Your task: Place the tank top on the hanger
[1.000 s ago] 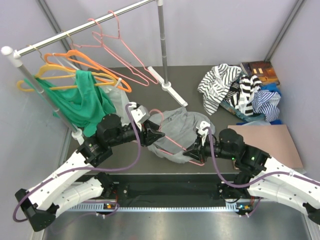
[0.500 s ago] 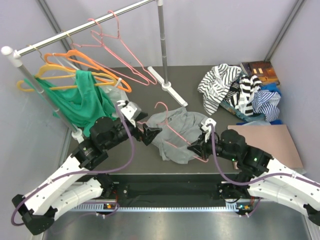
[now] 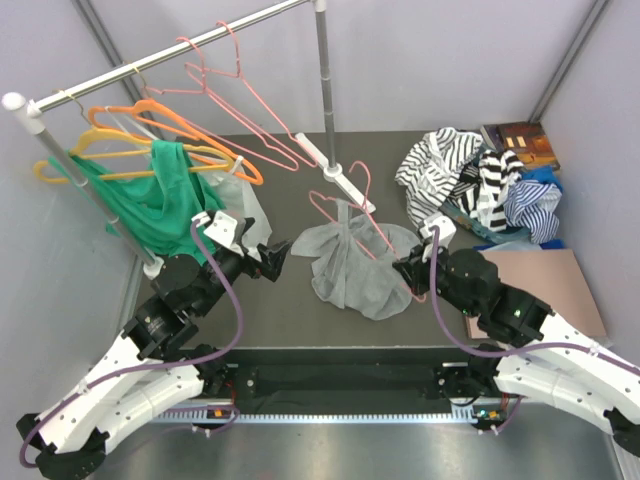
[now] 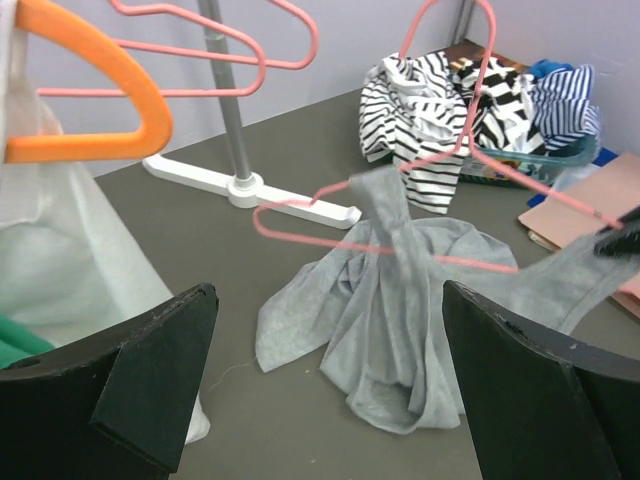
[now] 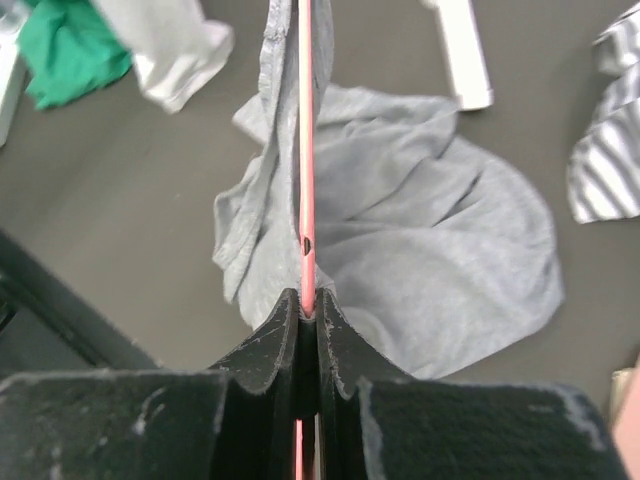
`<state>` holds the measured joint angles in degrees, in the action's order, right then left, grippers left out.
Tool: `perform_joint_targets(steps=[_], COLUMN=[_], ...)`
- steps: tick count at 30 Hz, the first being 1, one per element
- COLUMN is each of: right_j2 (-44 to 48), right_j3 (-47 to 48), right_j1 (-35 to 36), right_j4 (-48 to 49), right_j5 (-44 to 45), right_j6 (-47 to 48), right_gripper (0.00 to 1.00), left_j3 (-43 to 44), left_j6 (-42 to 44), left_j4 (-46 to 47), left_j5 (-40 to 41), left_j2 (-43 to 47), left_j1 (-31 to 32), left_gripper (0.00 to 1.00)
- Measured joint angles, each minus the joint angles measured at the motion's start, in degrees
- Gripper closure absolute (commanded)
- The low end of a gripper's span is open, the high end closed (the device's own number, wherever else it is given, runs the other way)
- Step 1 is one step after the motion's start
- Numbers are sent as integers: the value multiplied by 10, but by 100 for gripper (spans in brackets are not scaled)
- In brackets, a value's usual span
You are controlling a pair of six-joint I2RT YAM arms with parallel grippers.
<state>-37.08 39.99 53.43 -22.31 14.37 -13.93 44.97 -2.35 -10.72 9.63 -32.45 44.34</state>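
Note:
The grey tank top hangs by both straps from the pink wire hanger, its lower part bunched on the table. My right gripper is shut on the hanger's wire at the right end and holds it tilted above the table. In the right wrist view the gripper pinches the pink hanger with the tank top beyond it. My left gripper is open and empty, left of the top. In the left wrist view the gripper faces the tank top and the hanger.
A clothes rack at the back left carries orange, yellow and pink hangers, a green garment and a whitish one. Its white base lies behind the top. Striped clothes and a brown sheet lie right.
My left gripper has drawn back to the left, away from the tank top. My right gripper has lifted the hanger up and back, and the top now hangs from it.

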Motion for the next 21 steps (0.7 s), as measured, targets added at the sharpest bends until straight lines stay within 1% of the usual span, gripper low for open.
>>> perform_joint_targets(steps=[4,9,14,21], right_j2=[-43,-114,-212,-331], right_j3=[43,102,187,315], right_j1=[-57,-135,-150,-150], right_j4=[17,65,92,112], right_j5=[-9,-64,-111,-147], right_j6=[19,44,70,108], right_gripper=[100,100,100,100], left_j3=[-9,-28,-34,-35], left_j6=[7,10,10,11], left_j4=[-9,-18,-27,-31], left_j5=[15,25,26,17], left_j2=[7,17,17,12], left_j1=[0,0,0,0], left_gripper=[1,1,1,1])
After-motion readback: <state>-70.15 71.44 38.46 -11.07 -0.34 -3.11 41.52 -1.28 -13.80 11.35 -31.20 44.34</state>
